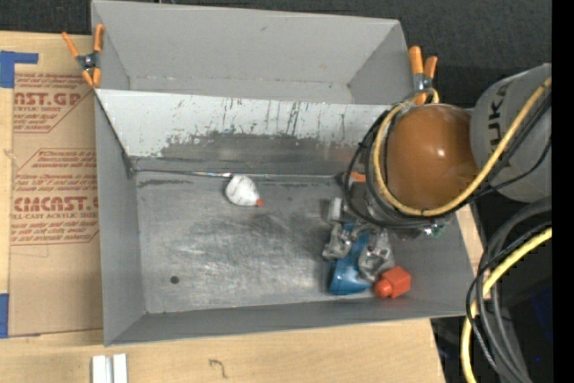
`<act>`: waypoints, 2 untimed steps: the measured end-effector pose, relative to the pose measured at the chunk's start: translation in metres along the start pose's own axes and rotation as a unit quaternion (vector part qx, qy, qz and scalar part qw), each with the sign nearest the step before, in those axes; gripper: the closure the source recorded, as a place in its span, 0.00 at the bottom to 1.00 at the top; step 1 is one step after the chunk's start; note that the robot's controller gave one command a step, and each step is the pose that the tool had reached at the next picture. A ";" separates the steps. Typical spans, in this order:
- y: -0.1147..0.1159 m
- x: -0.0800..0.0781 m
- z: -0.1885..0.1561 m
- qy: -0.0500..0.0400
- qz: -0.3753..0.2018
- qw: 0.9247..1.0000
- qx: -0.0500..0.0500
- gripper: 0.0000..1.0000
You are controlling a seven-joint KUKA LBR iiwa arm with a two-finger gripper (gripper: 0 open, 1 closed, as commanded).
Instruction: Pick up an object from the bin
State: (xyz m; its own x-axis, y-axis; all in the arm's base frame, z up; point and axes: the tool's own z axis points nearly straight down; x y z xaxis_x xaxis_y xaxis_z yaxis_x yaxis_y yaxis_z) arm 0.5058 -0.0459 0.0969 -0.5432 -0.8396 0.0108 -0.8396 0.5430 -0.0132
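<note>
Grey scratched metal is forming the bin [197, 269] you are looking into. Your gripper [359, 254] is hanging low in its lower right corner, over a small blue plastic block [345, 281], with a red-orange lump [393, 283] lying just beside. You cannot tell the pincer's state. A white crumpled wad [240, 190] is sitting well apart.

The pincer [357, 254] is partly covering the blue object [343, 282]; the arm's orange cover [429, 152] is hiding the right wall of the bin [121, 229].
</note>
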 end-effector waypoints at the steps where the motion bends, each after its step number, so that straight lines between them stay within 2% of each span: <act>1: -0.025 -0.013 0.002 0.014 0.010 1.000 -0.022 1.00; 2: -0.021 -0.011 0.002 0.008 0.004 1.000 -0.012 1.00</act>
State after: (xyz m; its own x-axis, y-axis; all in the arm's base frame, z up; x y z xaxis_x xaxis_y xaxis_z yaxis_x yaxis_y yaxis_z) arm 0.5294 -0.0481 0.0955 -0.5495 -0.8350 0.0273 -0.8351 0.5499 0.0107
